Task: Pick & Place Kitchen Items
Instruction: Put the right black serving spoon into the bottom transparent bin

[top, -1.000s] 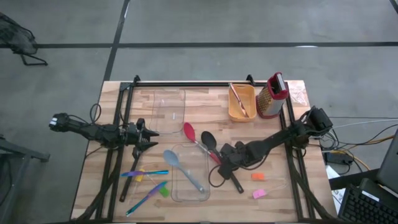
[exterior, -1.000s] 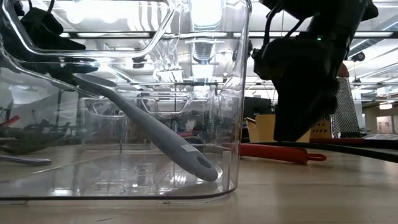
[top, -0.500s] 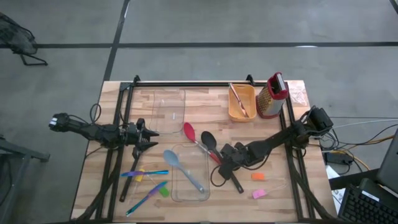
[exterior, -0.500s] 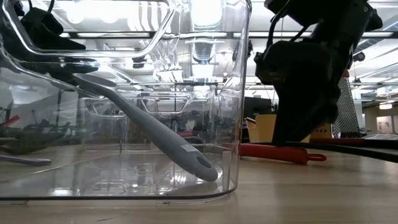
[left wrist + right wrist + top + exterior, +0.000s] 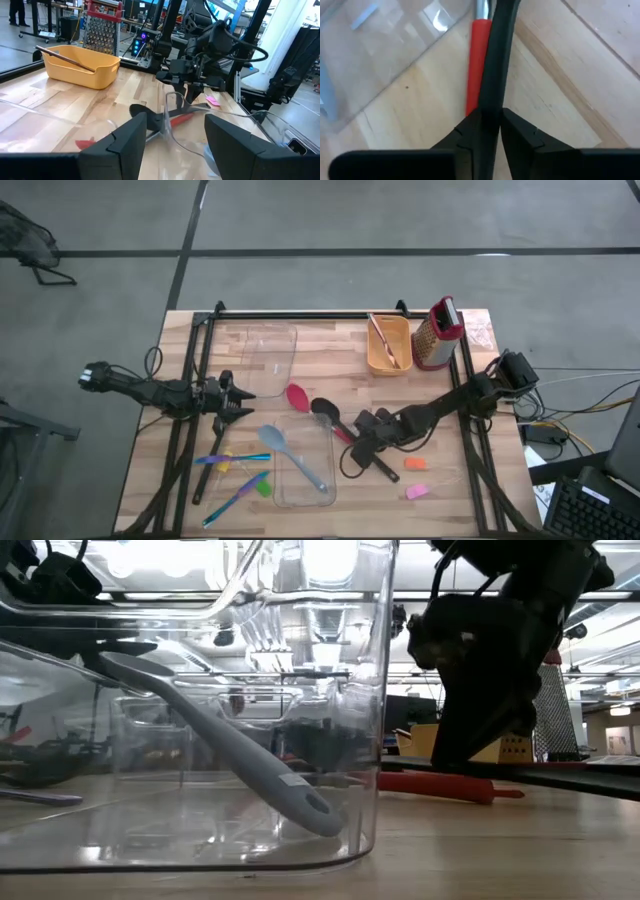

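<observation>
A black spoon (image 5: pixel 340 425) and a red spoon (image 5: pixel 300 397) lie side by side on the wood table, just right of a clear container (image 5: pixel 302 470). A light-blue spoon (image 5: pixel 292 455) leans in that container, its handle end on the floor (image 5: pixel 318 815). My right gripper (image 5: pixel 358 444) is down over the two handles, shut on the black one. My left gripper (image 5: pixel 237 398) stands open at the table's left, holding nothing. Thin blue and purple sticks (image 5: pixel 236 459) and small green (image 5: pixel 264 488), orange (image 5: pixel 415 464) and pink (image 5: pixel 418 491) chunks lie on the table. My right gripper pinches the black spoon's handle (image 5: pixel 492 97) between its two fingers, about halfway along. The fingers come from above, slanting in from the table's right, and lie across the handle. The red handle (image 5: pixel 477 70) runs close beside one finger. The black spoon stays low at the table.
A second clear container (image 5: pixel 270 350) lies at the far left of centre. A yellow basket (image 5: pixel 389 345) and a red-topped metal grater (image 5: pixel 437 335) stand at the far right. The black frame rails (image 5: pixel 190 410) run along both sides.
My right gripper has shut on the black spoon's handle. Both spoons have swung a little, their bowls toward the table's left, and the near clear container has been nudged.
</observation>
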Robot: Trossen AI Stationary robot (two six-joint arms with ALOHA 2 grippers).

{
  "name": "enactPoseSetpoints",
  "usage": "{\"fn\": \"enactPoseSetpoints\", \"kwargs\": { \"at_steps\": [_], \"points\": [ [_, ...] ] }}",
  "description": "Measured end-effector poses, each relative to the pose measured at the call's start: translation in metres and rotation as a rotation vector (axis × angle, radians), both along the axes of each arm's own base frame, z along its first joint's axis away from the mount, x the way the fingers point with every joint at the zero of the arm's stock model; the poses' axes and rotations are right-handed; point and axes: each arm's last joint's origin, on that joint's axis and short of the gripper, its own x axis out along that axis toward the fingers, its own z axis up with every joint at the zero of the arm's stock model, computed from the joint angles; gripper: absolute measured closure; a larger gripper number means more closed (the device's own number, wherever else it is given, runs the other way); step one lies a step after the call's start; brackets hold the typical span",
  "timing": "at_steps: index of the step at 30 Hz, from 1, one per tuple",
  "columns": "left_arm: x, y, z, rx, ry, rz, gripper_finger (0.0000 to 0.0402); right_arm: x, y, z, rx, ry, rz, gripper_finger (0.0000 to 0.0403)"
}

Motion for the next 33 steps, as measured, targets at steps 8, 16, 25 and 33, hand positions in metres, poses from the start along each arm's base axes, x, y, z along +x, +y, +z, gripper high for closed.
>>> {"fn": "enactPoseSetpoints", "kwargs": {
  "at_steps": [8,16,25,33],
  "points": [
    [0.0,0.0,0.0,0.0,0.0,0.0,0.0193,-0.007,-0.003,0.012,-0.021,0.029,-0.003,0.0365],
    [0.0,0.0,0.0,0.0,0.0,0.0,0.0193,-0.015,-0.006,0.027,-0.034,0.022,-0.014,0.0387],
    [0.0,0.0,0.0,0.0,0.0,0.0,0.0193,-0.018,-0.007,0.034,-0.03,0.014,-0.018,0.0385],
    [0.0,0.0,0.0,0.0,0.0,0.0,0.0193,-0.033,-0.014,0.047,-0.055,0.059,-0.115,0.0385]
  ]
}}
